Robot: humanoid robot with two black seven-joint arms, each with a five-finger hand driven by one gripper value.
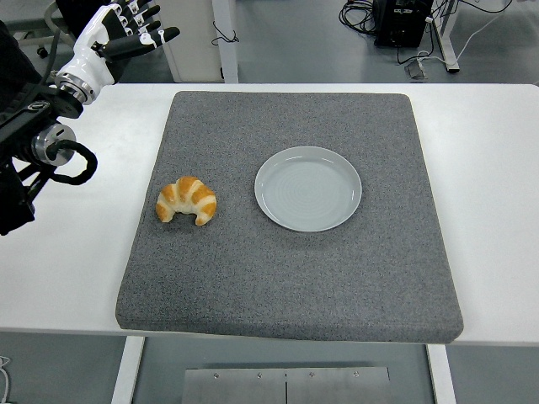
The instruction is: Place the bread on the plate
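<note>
A golden croissant (pixel 186 200) lies on the left part of the grey mat (pixel 295 278). A round pale grey plate (pixel 308 188) sits on the mat to its right and holds nothing. My left hand (pixel 118 38) is high at the far left, beyond the table's back edge, fingers spread and pointing right, holding nothing. It is well away from the croissant. The right arm is out of view.
The mat lies on a white table (pixel 497 168). Behind the table are a white post (pixel 223 38), cables and a black box (pixel 402 21) on the floor. A dark shape (pixel 17 50) stands at the top left.
</note>
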